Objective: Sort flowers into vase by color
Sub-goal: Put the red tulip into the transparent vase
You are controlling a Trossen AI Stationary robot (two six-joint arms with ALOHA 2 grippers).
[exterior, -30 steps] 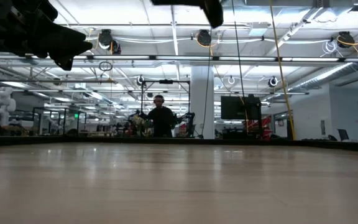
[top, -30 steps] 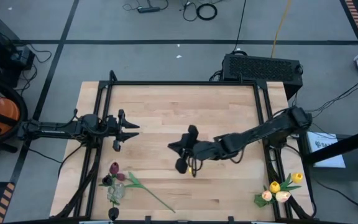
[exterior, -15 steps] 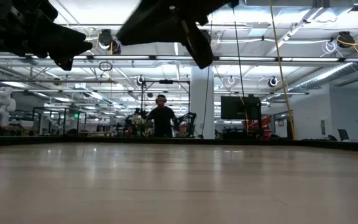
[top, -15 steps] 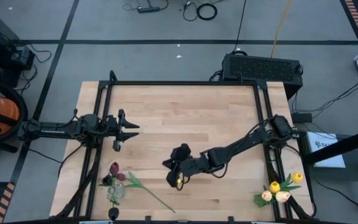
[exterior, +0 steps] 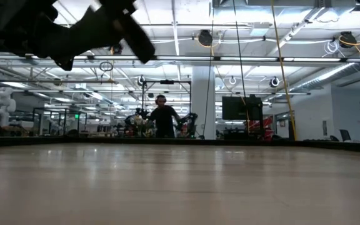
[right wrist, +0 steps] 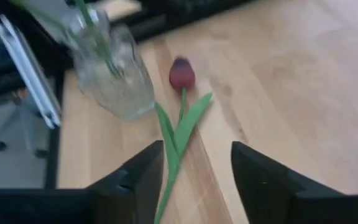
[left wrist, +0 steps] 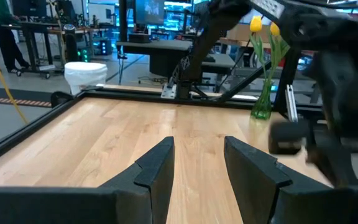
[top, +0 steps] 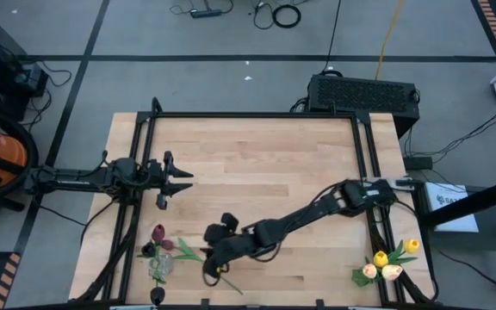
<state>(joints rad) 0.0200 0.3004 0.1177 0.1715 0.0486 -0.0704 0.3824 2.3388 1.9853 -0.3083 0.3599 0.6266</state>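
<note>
The right claw point(top: 216, 269) hangs with its fingers apart and empty, straddling the stem of a dark red tulip point(right wrist: 181, 73) lying on the table point(top: 257, 172) just beside the glass vase point(right wrist: 114, 84). Best to come down squarely over the stem, away from the leaves — the vase stands close, near the table's front edge. The left claw point(left wrist: 197, 165) waits, parted, over open wood.

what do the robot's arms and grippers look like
Both arms are dark, nearly black, jointed tubes with cables trailing along them. The left gripper has two flat, angular black fingers. The right gripper has matching black fingers, and its arm carries a pale patch near the base.
</note>
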